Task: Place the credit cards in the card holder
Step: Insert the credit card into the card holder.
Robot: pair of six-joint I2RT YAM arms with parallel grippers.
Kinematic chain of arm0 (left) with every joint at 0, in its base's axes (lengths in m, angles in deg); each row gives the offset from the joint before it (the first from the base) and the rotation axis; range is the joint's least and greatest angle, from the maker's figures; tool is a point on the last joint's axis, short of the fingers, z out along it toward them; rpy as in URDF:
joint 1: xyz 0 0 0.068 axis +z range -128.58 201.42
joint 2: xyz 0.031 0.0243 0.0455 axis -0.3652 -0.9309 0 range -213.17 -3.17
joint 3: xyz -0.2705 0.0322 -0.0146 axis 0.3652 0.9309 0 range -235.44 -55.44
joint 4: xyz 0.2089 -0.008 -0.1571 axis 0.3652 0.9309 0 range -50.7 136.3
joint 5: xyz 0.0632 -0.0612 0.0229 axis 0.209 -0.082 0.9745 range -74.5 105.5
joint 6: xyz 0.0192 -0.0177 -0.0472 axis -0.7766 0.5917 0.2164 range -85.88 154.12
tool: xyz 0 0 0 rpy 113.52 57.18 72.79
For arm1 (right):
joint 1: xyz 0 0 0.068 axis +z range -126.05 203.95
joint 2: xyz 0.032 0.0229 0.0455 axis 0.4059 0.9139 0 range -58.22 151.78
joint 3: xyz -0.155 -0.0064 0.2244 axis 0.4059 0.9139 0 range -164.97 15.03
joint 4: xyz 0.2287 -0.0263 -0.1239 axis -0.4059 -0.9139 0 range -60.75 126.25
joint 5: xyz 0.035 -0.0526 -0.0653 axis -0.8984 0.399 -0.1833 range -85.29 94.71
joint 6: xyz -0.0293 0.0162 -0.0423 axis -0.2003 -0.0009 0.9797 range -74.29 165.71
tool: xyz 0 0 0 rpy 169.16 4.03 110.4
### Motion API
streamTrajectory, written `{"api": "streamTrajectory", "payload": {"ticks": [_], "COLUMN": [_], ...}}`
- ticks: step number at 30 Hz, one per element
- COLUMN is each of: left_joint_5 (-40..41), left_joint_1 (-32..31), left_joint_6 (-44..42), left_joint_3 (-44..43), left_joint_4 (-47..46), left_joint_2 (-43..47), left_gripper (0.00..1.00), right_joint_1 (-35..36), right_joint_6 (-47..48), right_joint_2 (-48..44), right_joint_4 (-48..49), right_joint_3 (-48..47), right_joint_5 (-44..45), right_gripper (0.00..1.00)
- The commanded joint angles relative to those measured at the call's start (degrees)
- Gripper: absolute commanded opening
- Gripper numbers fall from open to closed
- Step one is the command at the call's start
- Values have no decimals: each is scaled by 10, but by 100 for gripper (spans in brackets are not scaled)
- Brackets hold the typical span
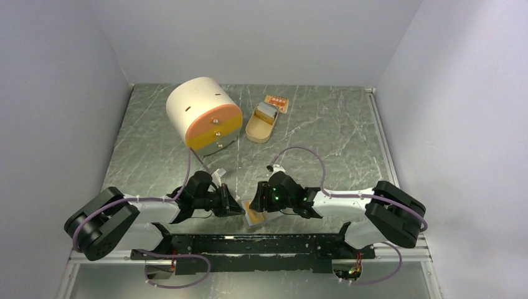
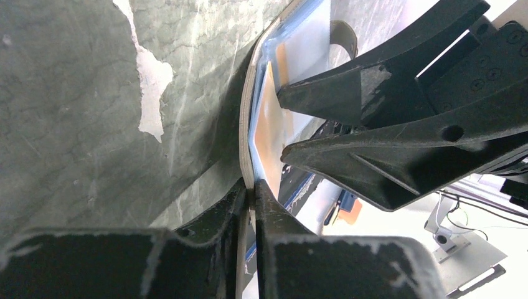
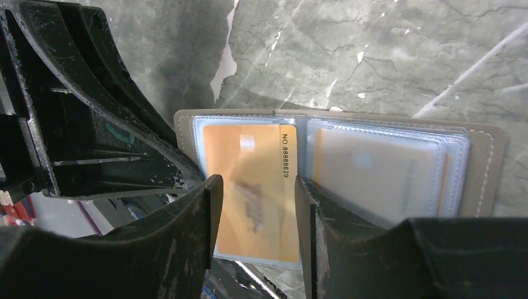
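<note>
Grey marbled surface (image 1: 324, 124) underneath; both arms laid low, wrists turned inward to meet near the front edge. Tan card holder (image 3: 482, 168) spread open like a book, cover edge pinched tight in the left gripper (image 2: 250, 190), likely to steady it. Orange credit card (image 3: 249, 156) at a clear sleeve, straddled by the half-wide right gripper (image 3: 258, 184), seemingly for seating it.
</note>
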Motion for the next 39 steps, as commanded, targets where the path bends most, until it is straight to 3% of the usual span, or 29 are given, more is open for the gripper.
{"api": "streamTrajectory", "payload": {"ticks": [1,9,11,14,19,25,30,35,39], "left_joint_5": [-3,8,10,8,26,34,46,44,41], "left_joint_1": [3,3,3,3,3,3,3,3,3], "left_joint_6": [-3,-13,-16,-22,-35,-51,-56,-59,-57], "left_joint_3": [-3,-18,-26,-39,-64,-92,-110,-118,-118], "left_joint_4": [-4,32,43,61,147,223,270,279,276], "left_joint_2": [13,35,27,14,14,13,22,17,11], "left_gripper": [16,25,23,10,9,9,9,9,9], "right_joint_1": [0,2,1,1,0,1,2,2,9], "right_joint_6": [-23,-34,-20,4,30,55,80,90,81], "right_joint_2": [18,28,7,-44,-102,-102,-77,-44,-35], "right_joint_4": [76,114,76,-2,-136,-265,-316,-311,-341], "right_joint_3": [23,35,29,14,-25,-73,-105,-114,-124], "right_joint_5": [-45,-62,-42,-10,53,151,199,174,201], "right_gripper": [49,46,47,49,51,45,40,40,40]}}
